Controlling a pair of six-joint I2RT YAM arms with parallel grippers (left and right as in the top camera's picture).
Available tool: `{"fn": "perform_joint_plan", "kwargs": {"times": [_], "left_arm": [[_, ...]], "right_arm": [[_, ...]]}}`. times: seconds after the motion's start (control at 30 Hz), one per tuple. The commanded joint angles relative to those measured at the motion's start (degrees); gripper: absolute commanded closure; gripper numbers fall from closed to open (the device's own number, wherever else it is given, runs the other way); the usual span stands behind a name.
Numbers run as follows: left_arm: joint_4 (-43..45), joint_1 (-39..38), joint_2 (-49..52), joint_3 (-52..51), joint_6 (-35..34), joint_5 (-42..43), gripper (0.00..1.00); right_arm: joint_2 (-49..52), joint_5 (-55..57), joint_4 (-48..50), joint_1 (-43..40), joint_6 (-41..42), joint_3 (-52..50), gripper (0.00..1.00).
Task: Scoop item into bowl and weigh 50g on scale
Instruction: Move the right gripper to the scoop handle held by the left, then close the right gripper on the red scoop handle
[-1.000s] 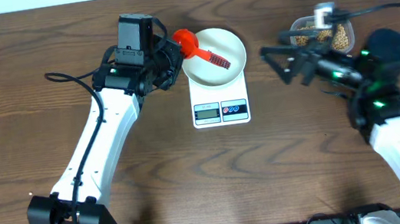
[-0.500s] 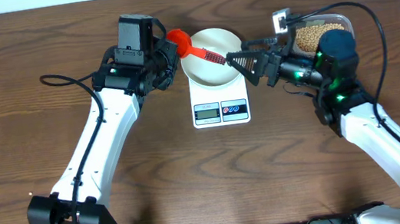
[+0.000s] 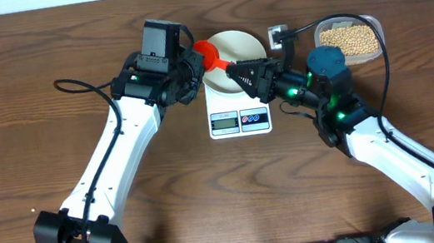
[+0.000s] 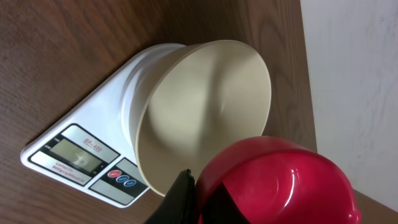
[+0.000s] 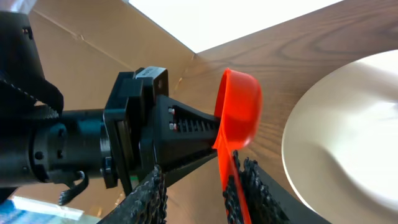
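The red scoop [image 3: 209, 52] hangs over the left rim of the white bowl [image 3: 242, 44], which stands on the white scale [image 3: 240, 121]. My left gripper [image 3: 192, 62] is shut on the scoop's cup end [image 4: 280, 180], one black finger [image 4: 181, 198] pressed against it. From the right, my right gripper [image 3: 238, 74] reaches in over the bowl, open, and straddles the scoop's handle [image 5: 231, 180]. The handle lies against one finger [image 5: 249, 186]; the other finger [image 5: 155, 186] stands apart. The bowl [image 4: 205, 106] looks empty. The beans [image 3: 347, 37] fill a clear tub at the back right.
The clear tub [image 3: 378, 33] sits close behind my right arm's wrist [image 3: 327, 65]. My right arm's wrist camera shows between bowl and tub. The table's back edge [image 3: 59, 5] runs just behind the bowl.
My right arm has swung left from the tub to the scoop, and its jaws have narrowed around the handle. The left arm has shifted slightly right with the scoop.
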Motion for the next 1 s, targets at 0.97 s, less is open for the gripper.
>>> {"fn": "perform_joint_plan", "kwargs": {"times": [0.97], "left_arm": [[-3.15,0.07,0.26,0.17,5.38,0.72,0.93]], "right_arm": [[0.11,-3.19,-6.84,0.24,-0.92,1.18,0.83]]}}
